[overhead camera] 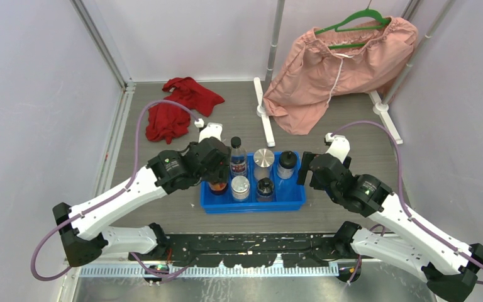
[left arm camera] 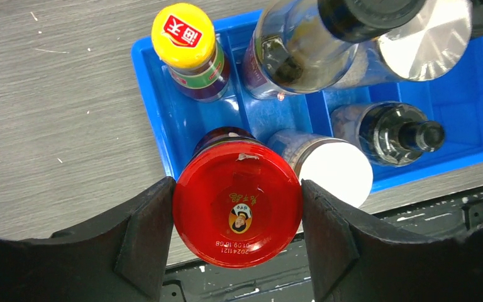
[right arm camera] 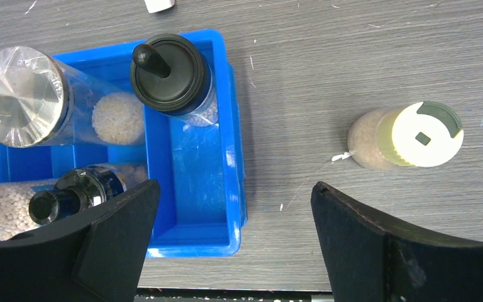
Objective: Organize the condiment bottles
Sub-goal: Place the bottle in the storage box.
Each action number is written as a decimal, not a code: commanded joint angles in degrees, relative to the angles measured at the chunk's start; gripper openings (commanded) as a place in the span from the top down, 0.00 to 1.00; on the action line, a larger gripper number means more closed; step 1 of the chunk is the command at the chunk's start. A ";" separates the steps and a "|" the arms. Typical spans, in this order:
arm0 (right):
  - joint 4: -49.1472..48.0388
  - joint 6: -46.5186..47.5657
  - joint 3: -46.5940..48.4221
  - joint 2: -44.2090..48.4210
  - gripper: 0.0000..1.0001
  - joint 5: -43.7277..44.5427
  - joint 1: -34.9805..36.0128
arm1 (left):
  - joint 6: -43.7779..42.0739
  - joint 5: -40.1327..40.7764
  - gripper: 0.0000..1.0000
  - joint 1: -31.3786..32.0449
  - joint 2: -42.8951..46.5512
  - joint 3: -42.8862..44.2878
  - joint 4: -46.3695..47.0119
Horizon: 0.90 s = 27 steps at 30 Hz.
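A blue tray (overhead camera: 251,204) holds several condiment bottles. My left gripper (left arm camera: 237,204) is shut on the red cap of a dark jar (left arm camera: 237,202) at the tray's front-left compartment; it also shows in the top view (overhead camera: 217,187). Behind it stand a yellow-capped bottle (left arm camera: 185,34), a tall clear black-capped bottle (left arm camera: 289,50) and a silver-capped jar (left arm camera: 424,41). A white-lidded jar (left arm camera: 335,173) and a dark bottle (left arm camera: 402,132) stand in front. My right gripper (right arm camera: 233,220) is open and empty above the tray's right edge (right arm camera: 233,145). A beige jar with a pale cap (right arm camera: 415,135) stands on the table to the right.
A black-capped bottle (right arm camera: 170,72) stands in the tray's back-right compartment; the front-right compartment (right arm camera: 192,182) holds nothing. A red cloth (overhead camera: 179,107) lies at the back left. A pink garment (overhead camera: 339,69) hangs on a rack at the back right, with white rack feet (overhead camera: 263,113) on the table.
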<state>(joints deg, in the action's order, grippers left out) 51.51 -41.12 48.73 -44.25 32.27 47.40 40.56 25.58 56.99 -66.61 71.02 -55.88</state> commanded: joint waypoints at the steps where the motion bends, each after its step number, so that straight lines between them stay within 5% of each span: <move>1: -0.51 -0.58 0.06 0.06 0.04 0.69 -0.12 | 0.84 3.05 0.36 0.30 2.62 -1.11 6.44; 27: -1.93 -0.89 -1.95 -0.59 0.04 0.16 -0.11 | 0.69 2.92 0.36 0.31 4.09 -8.55 12.01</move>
<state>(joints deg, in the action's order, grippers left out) 51.00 -41.15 46.92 -45.01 32.03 47.40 40.53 25.96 56.99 -65.43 62.22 -50.04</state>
